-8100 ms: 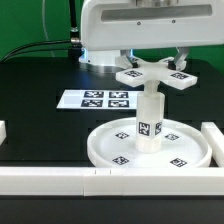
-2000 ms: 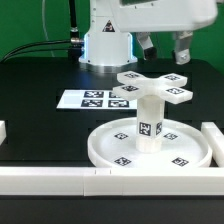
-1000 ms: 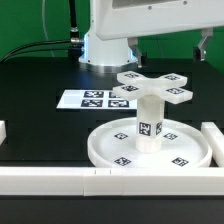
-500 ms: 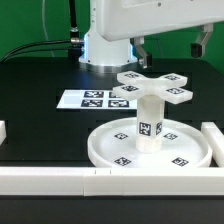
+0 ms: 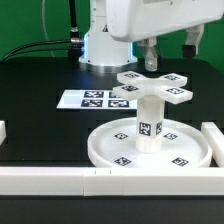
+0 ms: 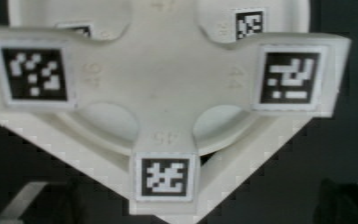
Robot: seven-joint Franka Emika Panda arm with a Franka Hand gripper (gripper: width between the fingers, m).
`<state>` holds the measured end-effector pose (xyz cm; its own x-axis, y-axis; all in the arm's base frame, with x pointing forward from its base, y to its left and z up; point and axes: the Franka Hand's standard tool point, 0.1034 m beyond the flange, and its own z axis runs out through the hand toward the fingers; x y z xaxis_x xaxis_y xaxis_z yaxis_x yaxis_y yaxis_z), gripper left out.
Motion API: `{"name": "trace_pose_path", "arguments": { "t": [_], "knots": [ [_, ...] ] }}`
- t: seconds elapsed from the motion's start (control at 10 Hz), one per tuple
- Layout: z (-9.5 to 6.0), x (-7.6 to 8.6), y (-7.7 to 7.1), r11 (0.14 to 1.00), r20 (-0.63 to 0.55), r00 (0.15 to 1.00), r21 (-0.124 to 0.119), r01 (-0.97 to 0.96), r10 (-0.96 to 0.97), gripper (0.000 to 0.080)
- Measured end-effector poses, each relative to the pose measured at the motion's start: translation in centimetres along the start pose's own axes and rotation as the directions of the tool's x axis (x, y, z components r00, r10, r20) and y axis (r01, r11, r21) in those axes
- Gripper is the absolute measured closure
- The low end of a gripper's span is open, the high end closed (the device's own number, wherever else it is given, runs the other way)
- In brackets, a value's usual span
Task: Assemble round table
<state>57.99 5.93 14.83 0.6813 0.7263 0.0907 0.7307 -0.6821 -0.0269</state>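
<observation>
**Cross on post, gripper clear above it**

Round disc point(image 5: 100, 148) lies flat at the near side of the table, hemmed by white bars point(image 5: 60, 180). Post point(image 5: 150, 120) stands upright at its middle. Cross piece point(image 5: 153, 88) sits level on top of the post. All three parts are stacked, so the table looks close to done. Whether the cross is tightened fully onto the post I cannot tell; that may be all that is left.

Gripper point(image 5: 168, 52) hangs just above the cross, a little toward the exterior view's right and the far side, not touching it. Fingers spread wide, nothing between them. The wrist view is filled by the cross seen from above, so the gripper is roughly over it. Marker board point(image 5: 95, 99) lies flat farther back, toward the exterior view's left
</observation>
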Motion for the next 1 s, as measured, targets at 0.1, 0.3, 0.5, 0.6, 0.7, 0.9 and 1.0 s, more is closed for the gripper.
{"name": "trace_pose_path", "arguments": {
  "t": [0.1,0.3,0.5,0.6,0.7,0.9,1.0],
  "knots": [
    [0.0,-0.1,0.1,0.999,0.000,0.999,0.000,0.051,-0.051,0.0151],
    [0.0,-0.3,0.3,0.976,0.009,0.976,-0.005,0.216,-0.216,0.0151],
    [0.4,-0.5,0.4,0.927,0.027,0.926,-0.005,0.376,-0.376,0.0151],
    [0.5,-0.6,0.4,0.899,0.034,0.899,-0.004,0.437,-0.437,0.0151],
    [0.6,-0.7,0.5,0.871,0.038,0.871,-0.001,0.491,-0.490,0.0151],
    [1.2,-1.3,0.5,0.833,0.048,0.831,0.007,0.554,-0.554,0.0151],
    [1.6,-1.7,0.3,0.837,0.050,0.835,0.014,0.548,-0.548,0.0151]
  ]
}}
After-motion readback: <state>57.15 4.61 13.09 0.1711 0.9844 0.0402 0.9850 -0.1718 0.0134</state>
